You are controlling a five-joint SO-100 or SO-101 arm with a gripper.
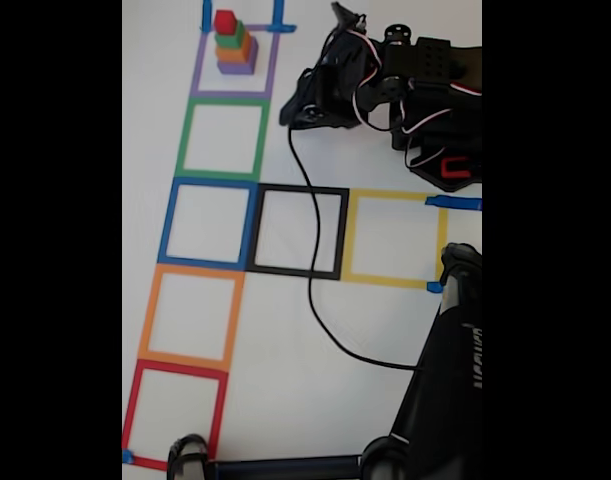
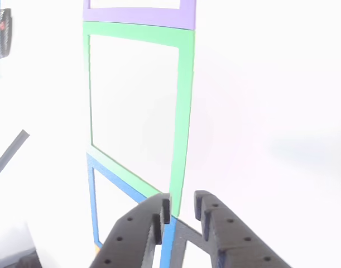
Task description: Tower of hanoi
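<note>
The white worktop (image 1: pixel 285 380) carries taped coloured squares. In the fixed view the block tower (image 1: pixel 234 45) stands in the purple square (image 1: pixel 199 80), well apart from the fingers (image 2: pixel 180 209). The other view shows the fingers slightly apart, empty, over the green square (image 2: pixel 184 100).

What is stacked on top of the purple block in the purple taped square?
On the purple block sit an orange block, a green block and a red cube on top. Each block's top face is covered by the next.
</note>
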